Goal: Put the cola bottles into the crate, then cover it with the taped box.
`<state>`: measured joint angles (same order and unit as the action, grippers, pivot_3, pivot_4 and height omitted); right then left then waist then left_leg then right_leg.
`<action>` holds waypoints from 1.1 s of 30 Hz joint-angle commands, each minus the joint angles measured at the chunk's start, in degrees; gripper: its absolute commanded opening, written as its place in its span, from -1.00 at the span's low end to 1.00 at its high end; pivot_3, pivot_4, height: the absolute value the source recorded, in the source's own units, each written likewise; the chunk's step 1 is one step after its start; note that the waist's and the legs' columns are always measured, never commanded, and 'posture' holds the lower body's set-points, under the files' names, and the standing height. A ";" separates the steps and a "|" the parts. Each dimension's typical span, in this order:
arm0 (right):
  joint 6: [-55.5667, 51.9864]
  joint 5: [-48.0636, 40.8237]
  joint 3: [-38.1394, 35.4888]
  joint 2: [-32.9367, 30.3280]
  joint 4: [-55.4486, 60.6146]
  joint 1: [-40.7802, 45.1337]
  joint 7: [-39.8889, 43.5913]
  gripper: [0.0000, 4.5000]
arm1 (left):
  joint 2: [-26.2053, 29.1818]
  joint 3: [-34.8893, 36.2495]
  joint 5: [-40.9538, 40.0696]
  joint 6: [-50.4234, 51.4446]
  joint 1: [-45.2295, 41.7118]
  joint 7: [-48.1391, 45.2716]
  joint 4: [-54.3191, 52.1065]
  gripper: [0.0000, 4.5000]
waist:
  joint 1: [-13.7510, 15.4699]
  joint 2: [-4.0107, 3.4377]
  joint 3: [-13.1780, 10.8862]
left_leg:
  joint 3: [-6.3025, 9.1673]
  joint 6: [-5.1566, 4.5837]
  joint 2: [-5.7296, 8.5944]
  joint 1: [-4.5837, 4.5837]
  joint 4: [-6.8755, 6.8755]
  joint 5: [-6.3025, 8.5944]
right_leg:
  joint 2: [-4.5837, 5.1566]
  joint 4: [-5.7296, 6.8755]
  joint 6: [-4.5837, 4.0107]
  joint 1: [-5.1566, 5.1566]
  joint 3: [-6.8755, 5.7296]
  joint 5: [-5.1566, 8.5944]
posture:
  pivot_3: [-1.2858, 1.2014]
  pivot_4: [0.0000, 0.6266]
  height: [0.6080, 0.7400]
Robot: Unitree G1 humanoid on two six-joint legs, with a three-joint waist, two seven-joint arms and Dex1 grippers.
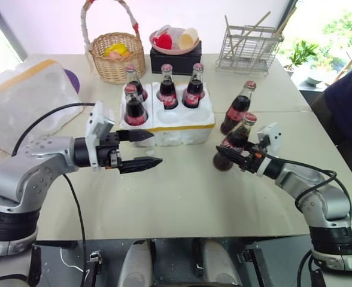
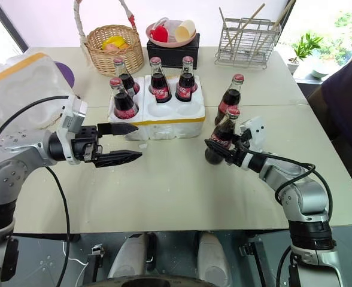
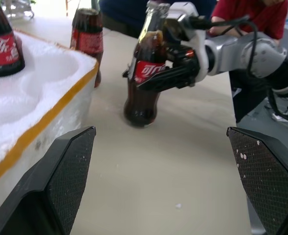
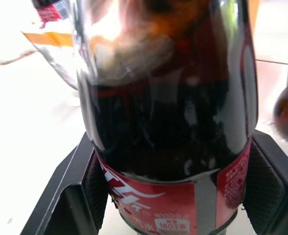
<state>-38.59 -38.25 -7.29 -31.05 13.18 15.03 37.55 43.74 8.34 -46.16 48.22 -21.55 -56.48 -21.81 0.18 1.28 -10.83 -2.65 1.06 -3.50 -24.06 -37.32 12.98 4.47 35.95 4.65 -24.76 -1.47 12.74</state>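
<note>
The right tool (image 1: 234,156) is clamped on a tilted cola bottle (image 1: 234,140) resting on the desk (image 1: 182,197); the crate (image 1: 176,122), with two empty front wells, lies to its left. The left tool (image 1: 141,149) hangs wide open and empty beside the crate.

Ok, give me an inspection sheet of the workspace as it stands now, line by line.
Surface: beige table, bare in front of the crate.
Job's things: crate holds four cola bottles, with two front wells free; one bottle stands on the table right of it; another, the gripped bottle, is tilted; taped box sits at the table's left edge.
Clutter: wicker basket, pink bowl on a black box, wire rack, all behind the crate.
Grippers: left pincer open, holding nothing, near the crate's front; right pincer shut on the gripped bottle.
Cables: black cables loop along both arms.
Surroundings: a person at the table's right; plants beyond.
</note>
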 commanded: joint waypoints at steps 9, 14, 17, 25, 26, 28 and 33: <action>-0.62 -3.65 4.35 8.26 -5.58 29.49 -0.37 0.26 | 1.34 14.36 -7.12 1.80 8.66 9.66 -6.62 1.00 | -0.86 -0.09 -0.08 | 0.04 0.00 -0.08 -0.08 0.08 -0.01 | -0.12 0.14 0.00 -0.19 0.00 -0.01 | 0.03 -0.52 1.00; 6.63 5.38 8.92 16.06 -22.10 40.88 -1.29 0.26 | 0.79 14.60 -7.86 1.11 9.96 12.20 -8.46 1.00 | -0.85 -0.10 -0.08 | 0.01 0.02 -0.08 -0.16 0.05 -0.02 | -0.10 0.13 -0.03 -0.22 0.01 0.00 | 0.03 -0.52 1.00; 11.61 10.36 10.83 19.22 -31.18 44.84 -0.47 0.26 | 0.78 15.16 -8.42 0.75 10.94 13.31 -9.43 1.00 | -0.93 -0.10 -0.08 | 0.01 0.03 -0.07 -0.36 0.06 -0.03 | -0.10 0.16 0.13 -0.45 0.02 -0.10 | 0.03 -0.52 1.00; 17.25 21.17 17.77 20.72 -39.43 43.69 4.23 0.26 | 1.39 15.92 -9.60 -0.13 12.24 14.88 -10.38 1.00 | -1.23 -0.09 -0.07 | -0.01 0.04 -0.08 -0.35 0.16 -0.02 | -0.09 0.16 0.13 -0.49 -0.01 -0.11 | 0.03 -0.52 1.00; 17.46 21.87 18.06 20.85 -39.06 43.29 4.42 0.26 | 1.48 15.88 -9.62 -0.20 12.18 14.94 -10.28 1.00 | -1.29 -0.09 -0.08 | -0.01 0.05 -0.08 -0.34 0.16 -0.03 | -0.09 0.17 0.12 -0.49 -0.01 -0.11 | 0.03 -0.52 1.00; 16.75 22.12 17.56 21.21 -38.15 42.97 4.32 0.26 | 1.70 15.73 -9.57 -0.40 12.01 14.94 -10.00 1.00 | -1.26 -0.11 -0.09 | -0.01 0.07 -0.08 -0.33 0.16 -0.04 | -0.09 0.19 0.11 -0.50 -0.01 -0.12 | 0.03 -0.52 1.00; 14.61 22.26 16.05 20.18 -34.51 41.52 3.73 0.26 | 2.01 14.02 -8.85 -1.03 10.12 14.39 -8.29 1.00 | -1.00 -0.14 -0.11 | -0.01 0.09 -0.08 -0.39 0.20 -0.05 | -0.09 0.18 0.11 -0.56 -0.01 -0.12 | 0.03 -0.52 1.00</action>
<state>-24.23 -15.38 10.65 -10.51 -26.00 55.78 40.97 44.96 22.30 -54.99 48.50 -10.04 -41.60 -29.75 -0.83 1.14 -10.93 -2.65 1.15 -3.58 -24.46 -37.12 12.93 4.38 36.13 4.76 -25.32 -1.50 12.62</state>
